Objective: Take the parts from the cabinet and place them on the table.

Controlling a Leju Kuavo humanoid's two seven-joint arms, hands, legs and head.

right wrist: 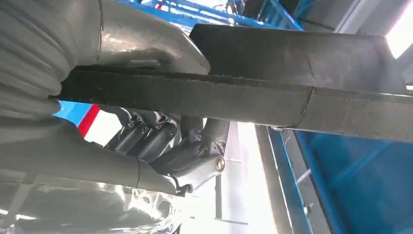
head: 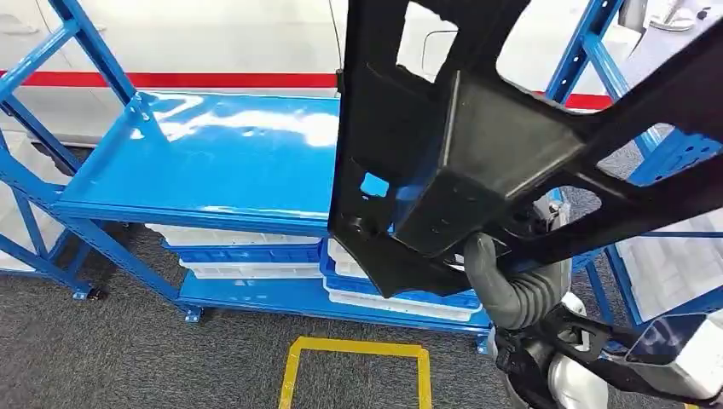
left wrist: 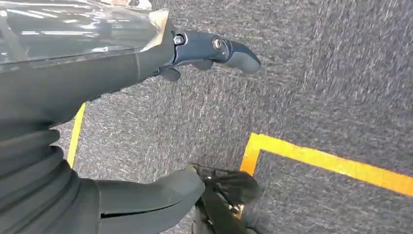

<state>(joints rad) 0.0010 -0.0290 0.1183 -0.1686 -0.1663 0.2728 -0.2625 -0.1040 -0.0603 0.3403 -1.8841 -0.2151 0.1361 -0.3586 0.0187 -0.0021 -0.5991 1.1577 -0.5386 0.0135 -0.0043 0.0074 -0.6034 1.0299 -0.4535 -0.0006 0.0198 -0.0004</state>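
Note:
A large black moulded plastic part point(head: 477, 162) with cut-out openings hangs close in front of the head view, covering the right half of the blue cabinet. My right hand point(head: 505, 285) grips its lower edge from underneath. In the right wrist view the thumb and the darker fingers point(right wrist: 160, 141) clamp a flat bar of the part point(right wrist: 243, 95). The cabinet's top shelf point(head: 213, 153) is bare and glossy. My left hand point(left wrist: 73, 83) hangs over the grey carpet, its fingers point(left wrist: 214, 48) and thumb apart with nothing between them.
White and blue bins point(head: 247, 247) are stacked on the cabinet's lower shelf. A second blue rack point(head: 673, 153) stands at the right. A square of yellow tape point(head: 358, 358) marks the grey carpet in front of the cabinet. A white wall with a red stripe point(head: 170, 79) runs behind.

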